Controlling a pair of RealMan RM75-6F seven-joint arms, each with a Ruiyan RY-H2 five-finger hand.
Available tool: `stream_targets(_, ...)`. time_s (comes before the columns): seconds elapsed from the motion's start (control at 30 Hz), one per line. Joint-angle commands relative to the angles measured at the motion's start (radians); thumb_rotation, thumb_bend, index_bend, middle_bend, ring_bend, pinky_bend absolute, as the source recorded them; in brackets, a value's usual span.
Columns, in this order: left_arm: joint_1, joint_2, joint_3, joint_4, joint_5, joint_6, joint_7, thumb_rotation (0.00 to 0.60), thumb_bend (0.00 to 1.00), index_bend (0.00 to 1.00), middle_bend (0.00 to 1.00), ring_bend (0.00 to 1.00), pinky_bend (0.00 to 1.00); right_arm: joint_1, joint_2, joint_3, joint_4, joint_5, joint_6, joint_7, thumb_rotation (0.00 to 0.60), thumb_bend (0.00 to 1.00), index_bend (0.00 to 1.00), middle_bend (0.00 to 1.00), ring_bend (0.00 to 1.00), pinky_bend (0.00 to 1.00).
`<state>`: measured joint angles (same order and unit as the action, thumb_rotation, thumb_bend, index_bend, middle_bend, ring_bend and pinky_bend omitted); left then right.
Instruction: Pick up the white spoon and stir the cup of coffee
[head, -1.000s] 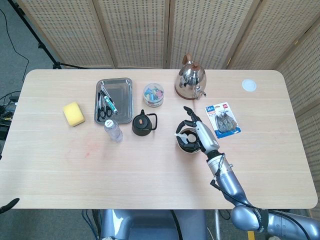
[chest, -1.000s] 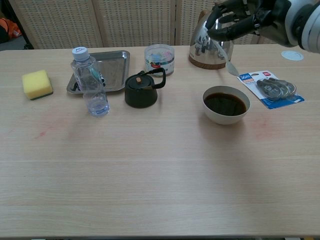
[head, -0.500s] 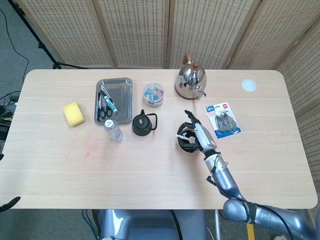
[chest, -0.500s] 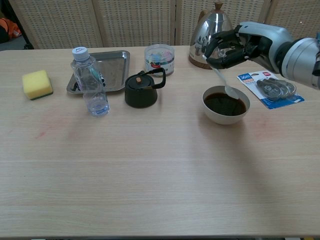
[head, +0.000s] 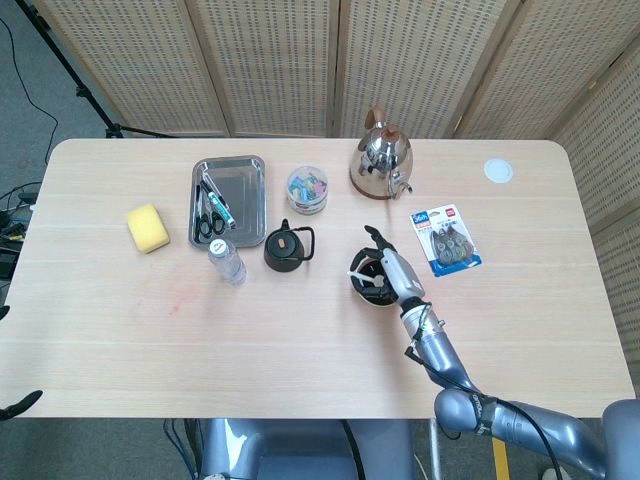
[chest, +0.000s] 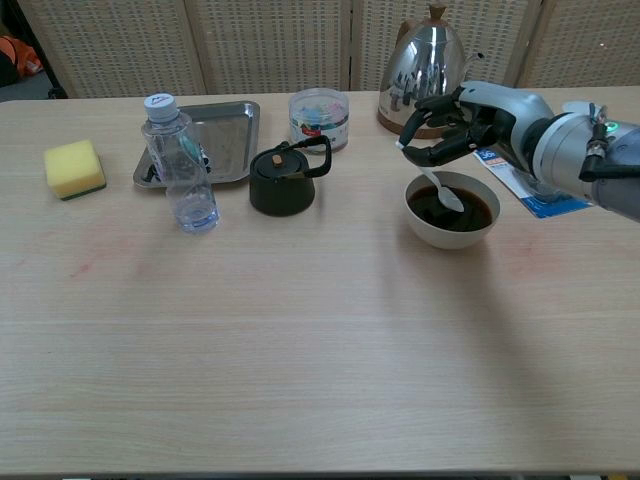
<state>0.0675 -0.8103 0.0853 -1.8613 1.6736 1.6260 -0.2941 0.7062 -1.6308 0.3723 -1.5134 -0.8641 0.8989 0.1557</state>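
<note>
A white cup of dark coffee (chest: 451, 213) stands right of the table's middle; in the head view the cup (head: 362, 293) is mostly under my right hand (head: 388, 268). That right hand (chest: 462, 125) hovers just above the cup and pinches the handle of the white spoon (chest: 436, 186). The spoon slants down to the right, its bowl at the coffee's surface. In the head view only a short piece of the white spoon (head: 358, 273) shows. Only the fingertips of my left hand show, at the left edge of the head view.
A black teapot (chest: 286, 178) sits left of the cup, a steel kettle (chest: 427, 70) behind it, a blue blister pack (head: 447, 240) to its right. Further left are a water bottle (chest: 182, 164), a steel tray (chest: 216, 141), a round tub (chest: 319, 119) and a yellow sponge (chest: 74, 168).
My right hand has come down and toward the cup with the spoon. The spoon's bowl went from above the cup's far rim down into the coffee.
</note>
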Motion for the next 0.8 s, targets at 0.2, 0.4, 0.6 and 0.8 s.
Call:
stream_targets(0.2, -0.009, -0.001, -0.002, -0.007, -0.009, -0.019, 0.015, 0.600, 0.00, 0.00, 0.00, 0.00, 0.00, 0.011, -0.014, 0.018, 0.050, 0.002, -0.065, 0.066, 0.600, 0.52, 0.59, 0.00, 0.00, 0.00)
stream_targets(0.4, -0.012, -0.003, -0.004, -0.012, -0.016, -0.027, 0.025, 0.600, 0.00, 0.00, 0.00, 0.00, 0.00, 0.021, -0.032, 0.024, 0.092, -0.011, -0.069, 0.078, 0.600, 0.52, 0.59, 0.00, 0.00, 0.00)
stream_targets(0.6, -0.016, -0.007, -0.007, -0.017, -0.027, -0.038, 0.039, 0.600, 0.00, 0.00, 0.00, 0.00, 0.00, 0.009, -0.025, 0.033, 0.145, -0.035, -0.076, 0.121, 0.600, 0.52, 0.59, 0.00, 0.00, 0.00)
stream_targets(0.8, -0.016, -0.012, -0.006, -0.025, -0.024, -0.040, 0.057, 0.600, 0.00, 0.00, 0.00, 0.00, 0.00, -0.026, 0.013, 0.029, 0.132, -0.065, -0.078, 0.171, 0.600, 0.52, 0.59, 0.00, 0.00, 0.00)
